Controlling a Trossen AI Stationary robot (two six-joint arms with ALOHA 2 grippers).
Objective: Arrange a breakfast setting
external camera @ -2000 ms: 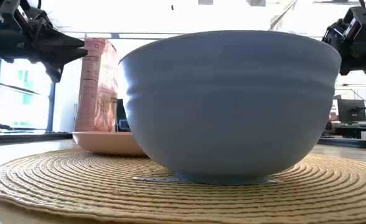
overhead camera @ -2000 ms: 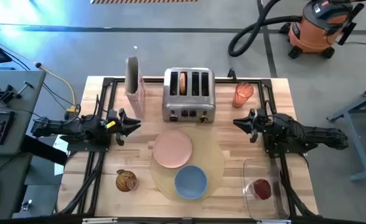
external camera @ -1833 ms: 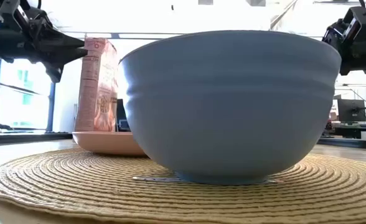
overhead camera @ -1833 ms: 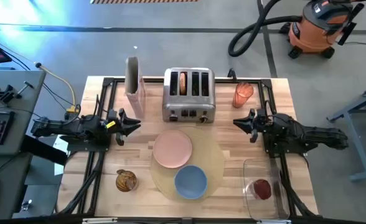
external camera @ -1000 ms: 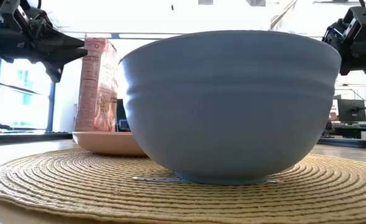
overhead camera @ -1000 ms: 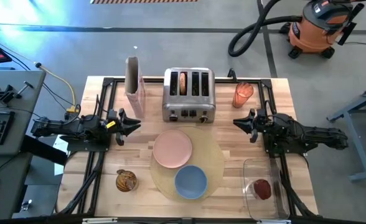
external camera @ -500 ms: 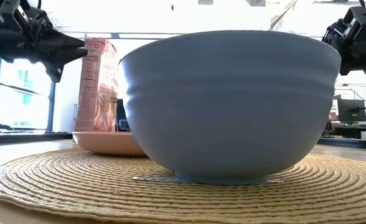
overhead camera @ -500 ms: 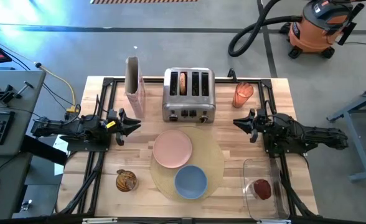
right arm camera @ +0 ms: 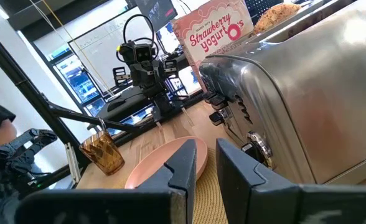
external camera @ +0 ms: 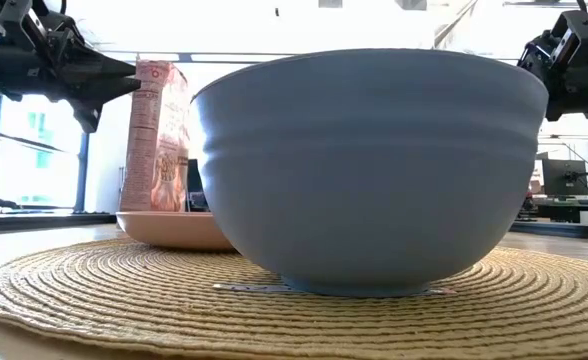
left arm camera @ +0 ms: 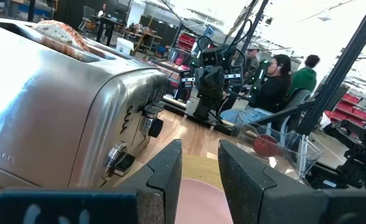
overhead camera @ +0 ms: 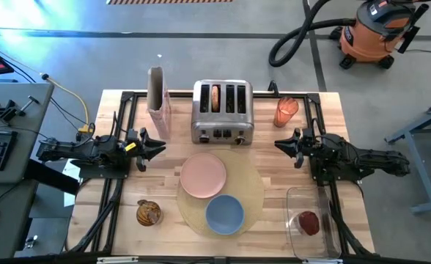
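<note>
A round tan placemat point(overhead camera: 253, 192) lies at the table's middle front. A pink plate point(overhead camera: 203, 176) and a smaller blue bowl point(overhead camera: 224, 214) rest on it; the bowl fills the low view point(external camera: 369, 170). A bagel half point(overhead camera: 215, 96) sticks up from a toaster slot. The cereal box point(overhead camera: 157, 99) stands at the far left. A red fruit point(overhead camera: 308, 222) lies in a clear container. The spoon does not show in the high view. My left gripper point(overhead camera: 159, 148) hovers left of the plate and my right gripper point(overhead camera: 280, 144) right of it, both empty, fingers a narrow gap apart point(left arm camera: 200, 168) point(right arm camera: 206, 165).
The four-slot steel toaster point(overhead camera: 223, 111) stands behind the plate. An orange cup point(overhead camera: 286, 111) stands at the far right, a brown translucent cup point(overhead camera: 149, 213) at the near left. The clear container point(overhead camera: 311, 196) is at the near right. People sit beyond the table point(left arm camera: 275, 87).
</note>
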